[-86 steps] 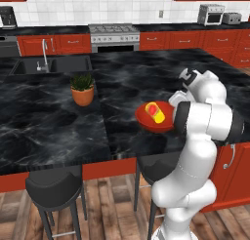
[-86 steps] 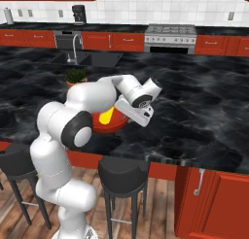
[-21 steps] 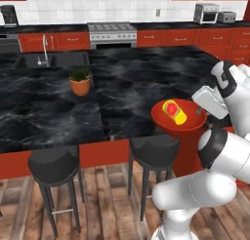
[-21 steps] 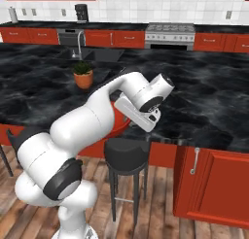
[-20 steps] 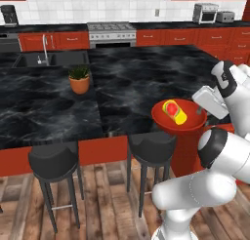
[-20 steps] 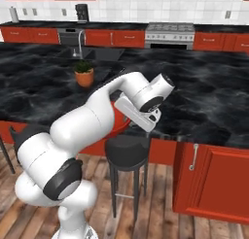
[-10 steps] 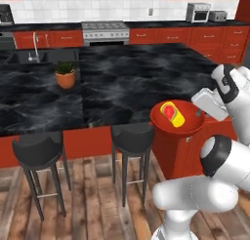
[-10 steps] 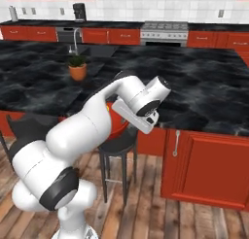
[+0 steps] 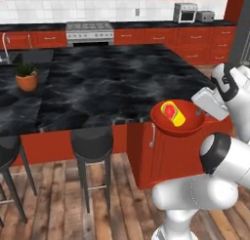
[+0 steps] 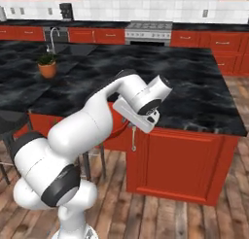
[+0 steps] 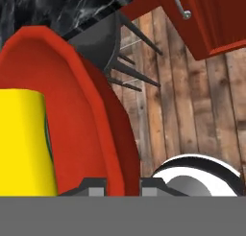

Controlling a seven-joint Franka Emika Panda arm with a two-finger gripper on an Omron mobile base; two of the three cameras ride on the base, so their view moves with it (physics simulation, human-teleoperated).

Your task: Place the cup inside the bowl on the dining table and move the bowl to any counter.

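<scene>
One bowl (image 9: 178,121) and one cup (image 9: 172,112) were in play, along with one plant pot (image 9: 27,80) and two stools (image 9: 93,143) visible at the near side of the dining table (image 9: 112,83). The cup lay on its side inside the bowl, yellow with its red patch turned up. The bowl hung in the air off the corner of the dining table, above the wooden floor (image 9: 122,195) and in front of the table's red base, touching no surface. The gripper (image 11: 123,184) had its jaws closed on the bowl's rim, one fingertip on each side of the wall, as the hand view showed.

Against the frames from a second before, the whole scene had slid leftward in both base views, the pot and stools with it, so the base had driven on; the bowl kept its place beside the arm with the cup lying in it as before.

The left base view showed the bowl's open inside and the cup. In the right base view the arm covered nearly all of the bowl, leaving a red sliver (image 10: 116,129). The hand view alone showed the fingertips on the rim, with a stool (image 11: 103,41) below
</scene>
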